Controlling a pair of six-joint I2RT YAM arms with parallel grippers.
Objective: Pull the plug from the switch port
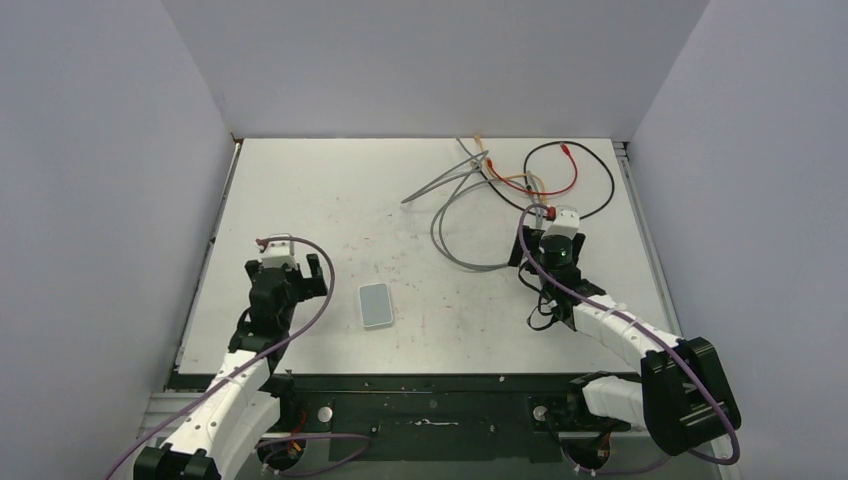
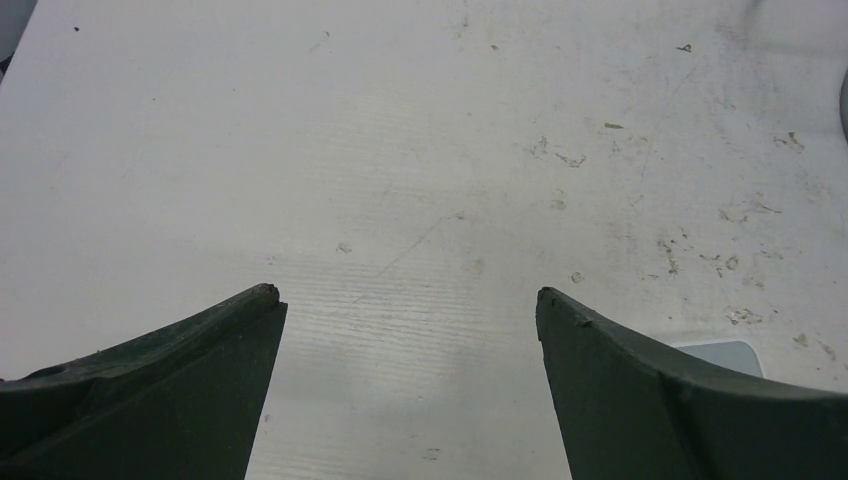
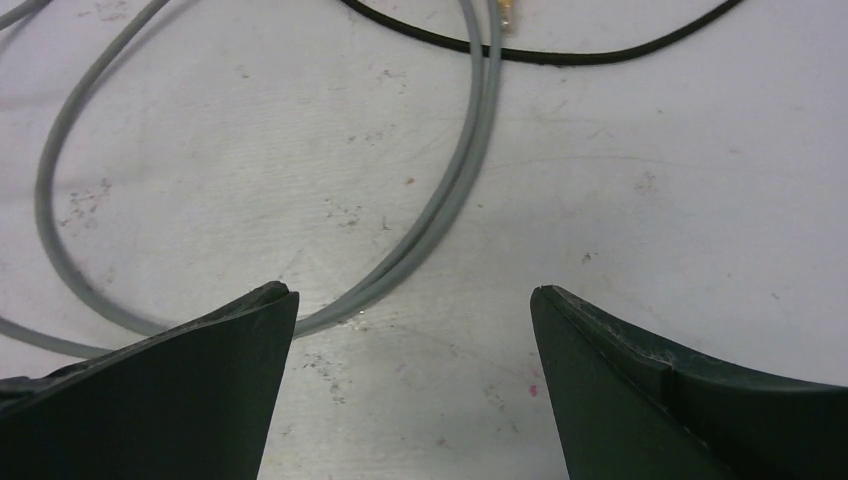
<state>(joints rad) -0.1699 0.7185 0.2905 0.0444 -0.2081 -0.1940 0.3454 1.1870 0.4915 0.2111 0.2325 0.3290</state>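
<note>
The pale switch box (image 1: 377, 305) lies flat on the counter (image 1: 330, 200), near the left tool (image 2: 408, 295) on its right side. This tool is spread wide and holds nothing. The right tool (image 3: 412, 290), also wide, is over a grey cable (image 3: 440, 200), well apart from the box.

L arm (image 1: 232, 380) is reaching fwd from its base, elbow bent, wrist tipping slightly to the right. L gripper (image 2: 408, 293) is sitting wide apart, w/ nothing btwn its fingers (image 2: 180, 380). R arm (image 1: 612, 325) is stretching fwd and angling inward to the left. R gripper (image 3: 412, 290) is likewise gaping wide, gripping nothing. Both are pointing fwd and down.
</note>
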